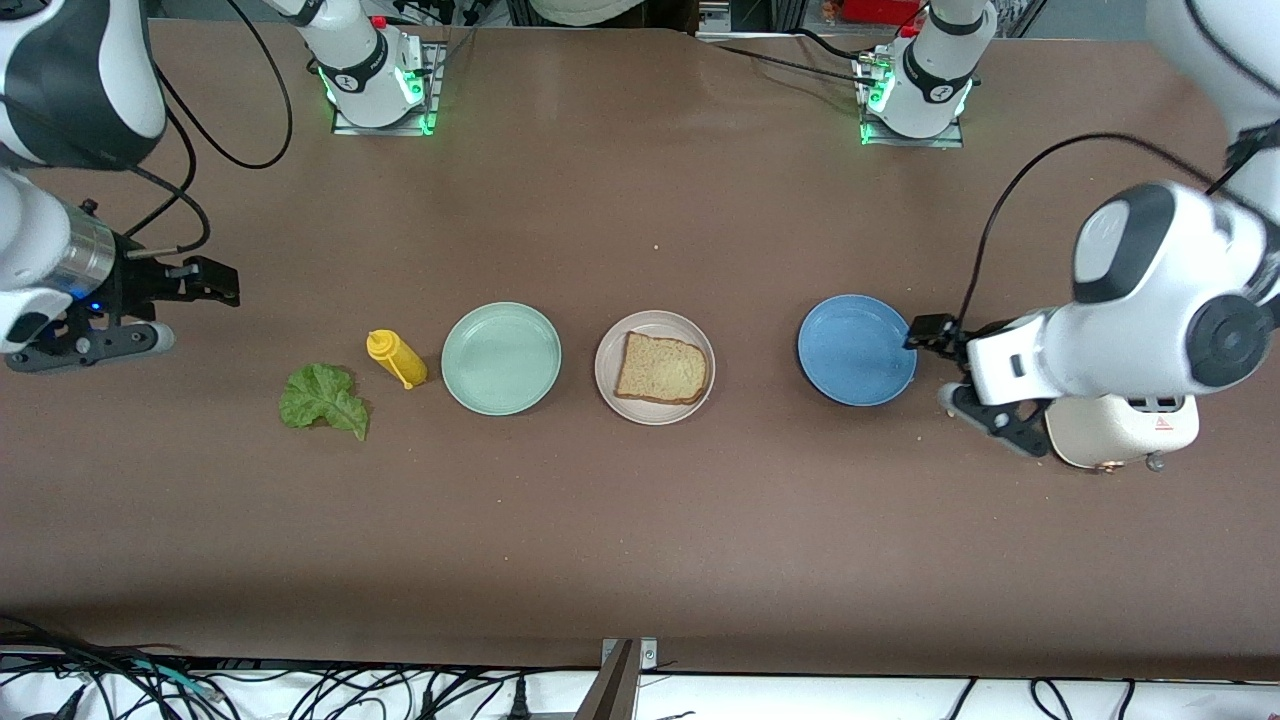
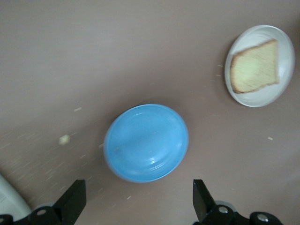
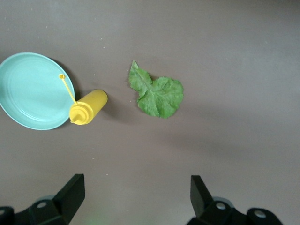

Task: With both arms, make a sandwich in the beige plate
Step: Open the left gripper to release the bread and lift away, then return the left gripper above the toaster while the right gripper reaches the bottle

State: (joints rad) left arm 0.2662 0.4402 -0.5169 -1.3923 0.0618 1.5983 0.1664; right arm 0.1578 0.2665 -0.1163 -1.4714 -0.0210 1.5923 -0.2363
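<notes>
The beige plate (image 1: 700,392) sits mid-table with one tan bread slice (image 1: 662,369) lying flat on it; the left wrist view also shows this plate (image 2: 284,88) and bread slice (image 2: 254,66). A ruffled green lettuce leaf (image 1: 323,398) lies on the bare table toward the right arm's end, and the lettuce leaf (image 3: 157,93) appears in the right wrist view too. My right gripper (image 1: 152,340) (image 3: 136,197) hovers open and empty over the table, past the leaf toward that end. My left gripper (image 1: 950,397) (image 2: 139,201) hangs open and empty beside the blue plate.
A mint-green plate (image 1: 501,358) (image 3: 33,91) and a yellow squeeze bottle (image 1: 397,358) (image 3: 88,107) lying on its side sit between the leaf and the beige plate. A blue plate (image 1: 857,350) (image 2: 146,142) and a cream toaster (image 1: 1120,432) stand toward the left arm's end.
</notes>
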